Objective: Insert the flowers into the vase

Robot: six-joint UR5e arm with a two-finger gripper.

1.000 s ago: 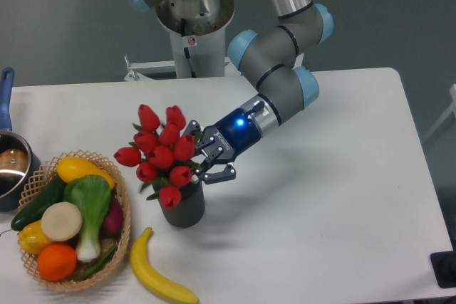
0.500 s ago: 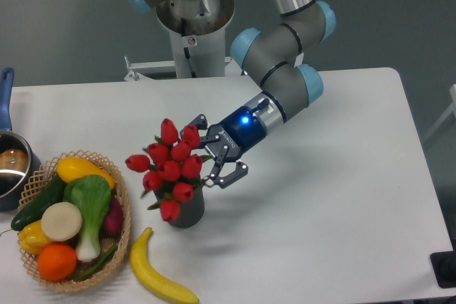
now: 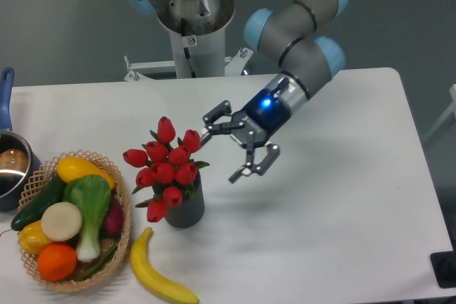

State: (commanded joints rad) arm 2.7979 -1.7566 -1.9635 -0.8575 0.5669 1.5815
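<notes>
The fixed camera shows the bunch of red tulip buds with green leaves and stems (image 3: 165,169) standing in the short dark grey-black ribbed cylinder vase (image 3: 184,206), the blooms spreading wider than the vase mouth and leaning a little toward the side where the woven wicker basket of produce (image 3: 122,241) sits. The two-finger gripper (image 3: 229,147) on the grey and light-blue arm hangs to the other side of the vase, above and clear of the blooms, its fingers spread wide with nothing between them; the upper fingertip is near the topmost buds but does not appear to touch them. A blue light glows on the wrist just behind the gripper. Judging by how things lie, the insertion itself looks done and the step in hand is release and retreat: what the next move calls for is a clean pull away from the vase without brushing the tulip heads, since a nudge to the leaning, top-heavy bunch could tip the small vase. A yellow banana (image 3: 160,276) lies on the white table (image 3: 335,233) just in front of the vase, and a pot with a blue handle (image 3: 10,154) sits beyond the basket at the frame edge. A small label on the robot's white base column (image 3: 191,40) is too small to read; no other writing or brand is legible.
</notes>
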